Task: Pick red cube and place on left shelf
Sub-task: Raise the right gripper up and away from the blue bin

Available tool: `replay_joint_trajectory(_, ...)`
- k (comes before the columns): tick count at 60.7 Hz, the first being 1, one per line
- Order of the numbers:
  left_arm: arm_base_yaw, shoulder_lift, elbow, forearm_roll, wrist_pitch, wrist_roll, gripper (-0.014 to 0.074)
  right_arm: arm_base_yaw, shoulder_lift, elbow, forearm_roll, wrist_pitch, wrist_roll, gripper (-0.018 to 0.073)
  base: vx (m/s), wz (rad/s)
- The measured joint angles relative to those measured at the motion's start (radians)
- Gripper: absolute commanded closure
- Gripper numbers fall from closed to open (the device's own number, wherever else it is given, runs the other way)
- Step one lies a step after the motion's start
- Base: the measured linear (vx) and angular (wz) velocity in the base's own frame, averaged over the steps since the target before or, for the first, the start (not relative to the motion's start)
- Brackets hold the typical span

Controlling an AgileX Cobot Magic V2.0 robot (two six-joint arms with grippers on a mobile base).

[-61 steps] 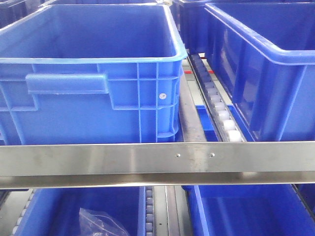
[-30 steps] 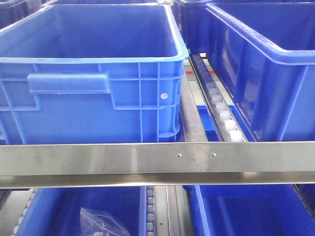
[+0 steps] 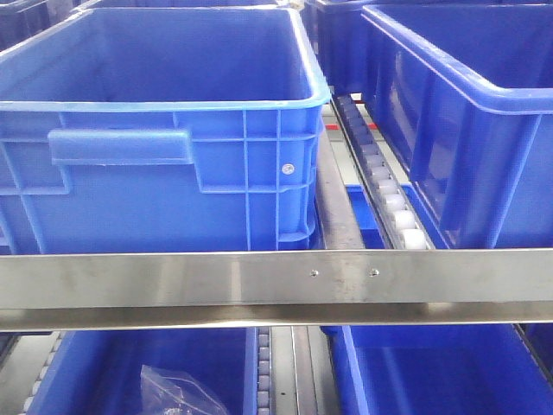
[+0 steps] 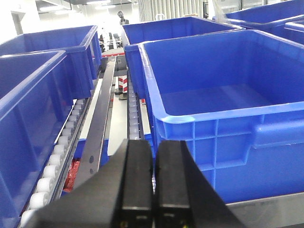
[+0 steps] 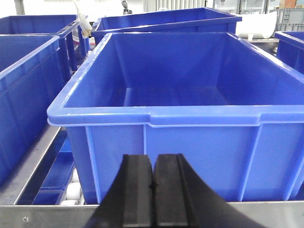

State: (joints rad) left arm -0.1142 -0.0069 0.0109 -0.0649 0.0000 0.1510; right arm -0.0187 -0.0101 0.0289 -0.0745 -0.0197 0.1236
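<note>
Large blue moulded-plastic crate (image 3: 155, 130), ribbed walls, open top; landmark. Brushed steel rail (image 3: 276, 285) across its front. White roller track (image 3: 384, 186) right of crate. Left tool (image 4: 153, 190) and right tool (image 5: 152, 194): black fingers pressed together, level, facing crates. Red cube not visible.

A steel shelf rail (image 3: 276, 285) spans the front. Directly behind it, a large blue bin (image 3: 164, 130) sits on the upper level; right of that bin runs a roller track (image 3: 380, 177), then another blue bin (image 3: 467, 112).
</note>
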Motion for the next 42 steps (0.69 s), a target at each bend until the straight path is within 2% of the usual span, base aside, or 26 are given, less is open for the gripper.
replay_joint_trajectory(42, 0.0, 0.0, 0.0, 0.0, 0.0, 0.0, 0.0491, 0.0, 0.0, 0.0, 0.0, 0.0, 0.0, 0.051, 0.0, 0.0)
